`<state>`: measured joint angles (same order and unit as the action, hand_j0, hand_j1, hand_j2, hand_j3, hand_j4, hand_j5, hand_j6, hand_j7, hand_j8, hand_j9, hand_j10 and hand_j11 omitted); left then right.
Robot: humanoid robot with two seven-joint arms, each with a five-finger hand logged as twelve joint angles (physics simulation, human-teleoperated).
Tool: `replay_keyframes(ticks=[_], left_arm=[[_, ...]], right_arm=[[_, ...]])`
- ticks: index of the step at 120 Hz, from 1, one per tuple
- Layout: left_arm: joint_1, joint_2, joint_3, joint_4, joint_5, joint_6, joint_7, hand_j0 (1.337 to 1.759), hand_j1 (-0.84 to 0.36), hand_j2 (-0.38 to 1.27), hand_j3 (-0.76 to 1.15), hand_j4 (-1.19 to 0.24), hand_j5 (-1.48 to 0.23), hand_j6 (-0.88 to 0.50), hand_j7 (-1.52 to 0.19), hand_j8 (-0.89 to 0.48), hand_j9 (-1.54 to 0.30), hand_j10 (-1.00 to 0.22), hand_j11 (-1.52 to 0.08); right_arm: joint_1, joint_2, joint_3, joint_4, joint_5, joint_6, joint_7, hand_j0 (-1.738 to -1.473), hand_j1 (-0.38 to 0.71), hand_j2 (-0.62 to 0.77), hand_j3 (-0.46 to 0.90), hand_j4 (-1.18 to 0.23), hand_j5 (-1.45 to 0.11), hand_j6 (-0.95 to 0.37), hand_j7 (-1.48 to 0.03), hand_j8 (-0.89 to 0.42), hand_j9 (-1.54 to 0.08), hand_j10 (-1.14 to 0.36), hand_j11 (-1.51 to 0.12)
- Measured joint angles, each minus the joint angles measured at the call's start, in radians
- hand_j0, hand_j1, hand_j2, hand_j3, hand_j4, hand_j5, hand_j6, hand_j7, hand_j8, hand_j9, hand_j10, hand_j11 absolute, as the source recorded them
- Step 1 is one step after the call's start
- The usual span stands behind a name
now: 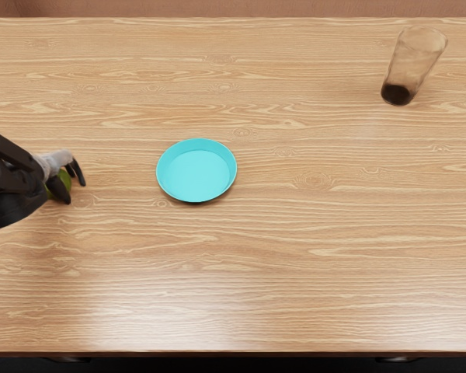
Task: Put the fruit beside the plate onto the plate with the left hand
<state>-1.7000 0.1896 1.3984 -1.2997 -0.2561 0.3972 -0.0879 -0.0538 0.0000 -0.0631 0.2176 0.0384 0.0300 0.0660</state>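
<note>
Clasping green fruit (64, 181), left hand (53, 171) sits left of plate (196, 172)

No words, numbers, labels or signs are showing anywhere to read.
</note>
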Motion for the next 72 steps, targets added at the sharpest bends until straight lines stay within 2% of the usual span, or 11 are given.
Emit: replay_keyframes(ticks=[2,6,15,22,26,27,30,50,64,72], left_arm=[[-0.004,0.002,-0.001,-0.001,0.0,-0.005,0.001,1.657,-0.39,0.05,0.27,-0.73,-0.79,-0.08,-1.01,-0.14,-0.93,-0.3,-0.88],[-0.04,0.021,-0.002,-0.005,-0.001,-0.03,0.001,1.656,-0.38,0.06,0.23,-0.74,-0.84,-0.19,-1.03,-0.22,-0.96,-0.29,-0.91],[-0.14,0.063,-0.004,-0.014,-0.002,-0.149,0.003,1.653,-0.4,0.14,0.16,-0.78,-0.91,-0.4,-1.04,-0.23,-1.01,-0.31,-0.98],[-0.228,0.07,-0.027,-0.019,-0.001,-0.294,0.004,1.65,-0.4,0.22,0.12,-0.8,-0.94,-0.47,-1.04,-0.26,-1.03,-0.33,-1.02],[-0.245,0.08,-0.063,-0.021,0.0,-0.366,0.004,1.648,-0.42,0.28,0.1,-0.82,-0.96,-0.48,-1.05,-0.26,-1.05,-0.33,-1.05],[-0.246,0.083,-0.075,-0.021,0.0,-0.381,0.004,1.648,-0.42,0.26,0.1,-0.82,-0.96,-0.48,-1.05,-0.26,-1.05,-0.33,-1.05],[-0.249,0.096,-0.119,-0.023,0.0,-0.421,0.004,1.646,-0.45,0.34,0.09,-0.82,-0.99,-0.49,-1.07,-0.25,-1.07,-0.33,-1.07],[-0.23,0.091,-0.43,-0.019,0.011,-0.534,0.011,1.642,-0.44,0.22,0.04,-0.86,-1.06,-0.58,-1.1,-0.26,-1.13,-0.3,-1.14],[-0.189,0.08,-0.515,0.051,0.021,-0.55,0.026,1.64,-0.39,0.18,0.02,-0.86,-1.1,-0.62,-1.12,-0.3,-1.15,-0.34,-1.16],[-0.14,0.018,-0.535,0.115,0.023,-0.552,0.032,1.639,-0.38,0.17,0.02,-0.86,-1.11,-0.68,-1.13,-0.34,-1.16,-0.36,-1.17]], right_arm=[[0.0,0.0,0.0,0.0,0.0,0.0,0.0,-1.658,-0.34,0.0,0.0,-0.01,-0.01,-0.01,-0.01,-0.01,-0.01,-0.01,-0.01],[0.0,0.0,0.0,0.0,0.0,0.0,0.0,-1.658,-0.34,0.0,0.0,-0.01,-0.01,-0.01,-0.01,-0.01,-0.01,-0.01,-0.01],[0.0,0.0,0.0,0.0,0.0,0.0,0.0,-1.658,-0.34,0.0,0.0,-0.01,-0.01,-0.01,-0.01,-0.01,-0.01,-0.01,-0.01],[0.0,0.0,0.0,0.0,0.0,0.0,0.0,-1.658,-0.34,0.0,0.0,-0.01,-0.01,-0.01,-0.01,-0.01,-0.01,-0.01,-0.01],[0.0,0.0,0.0,0.0,0.0,0.0,0.0,-1.658,-0.34,0.0,0.0,-0.01,-0.01,-0.01,-0.01,-0.01,-0.01,-0.01,-0.01],[0.0,0.0,0.0,0.0,0.0,0.0,0.0,-1.658,-0.34,0.0,0.0,-0.01,-0.01,-0.01,-0.01,-0.01,-0.01,-0.01,-0.01],[0.0,0.0,0.0,0.0,0.0,0.0,0.0,-1.658,-0.34,0.0,0.0,-0.01,-0.01,-0.01,-0.01,-0.01,-0.01,-0.01,-0.01],[0.0,0.0,0.0,0.0,0.0,0.0,0.0,-1.658,-0.34,0.0,0.0,-0.01,-0.01,-0.01,-0.01,-0.01,-0.01,-0.01,-0.01],[0.0,0.0,0.0,0.0,0.0,0.0,0.0,-1.658,-0.34,0.0,0.0,-0.01,-0.01,-0.01,-0.01,-0.01,-0.01,-0.01,-0.01],[0.0,0.0,0.0,0.0,0.0,0.0,0.0,-1.658,-0.34,0.0,0.0,-0.01,-0.01,-0.01,-0.01,-0.01,-0.01,-0.01,-0.01]])
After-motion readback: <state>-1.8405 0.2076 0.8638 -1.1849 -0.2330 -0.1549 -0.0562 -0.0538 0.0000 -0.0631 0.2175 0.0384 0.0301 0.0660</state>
